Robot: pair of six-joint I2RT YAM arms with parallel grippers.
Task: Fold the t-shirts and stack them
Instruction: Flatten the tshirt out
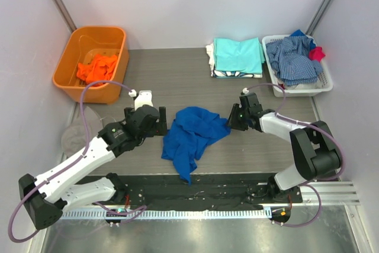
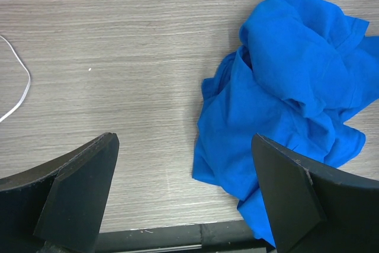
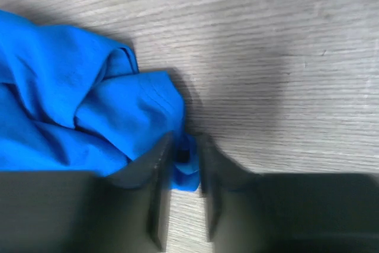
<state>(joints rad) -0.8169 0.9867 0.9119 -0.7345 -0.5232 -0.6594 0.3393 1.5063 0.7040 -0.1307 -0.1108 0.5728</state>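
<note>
Overhead, the blue t-shirt [image 1: 192, 134] lies crumpled on the table [image 1: 177, 81], between the two arms and near the front edge. One tail trails toward the dark strip by the bases. The left gripper [image 1: 159, 124] sits just beside its left edge, and the right gripper [image 1: 232, 120] is at its right edge. A folded aqua t-shirt [image 1: 238, 54] tops the pile at the back, well apart. An orange t-shirt [image 1: 95, 68] waits in the orange tub [image 1: 71, 57], and a checked garment [image 1: 293, 60] fills the white basket [image 1: 325, 84].

From the left wrist, the fingers [image 2: 80, 185] stand wide apart over bare wood and hold nothing; the shirt's nearest hem lies toward the right-hand finger. I judge this arm should go for an edge or corner on its own side, not the bunched middle.

From the right wrist, the jaws are drawn close together on a small tuck of blue hem at the very rim of the cloth, so the hold looks thin. The step in hand seems to be seizing the shirt to spread it flat. To do it well, the pinch should be firm before any lift, and the pull slow, outward and low, or the tuck may slip out. Whether one layer or several are caught I cannot tell.
</note>
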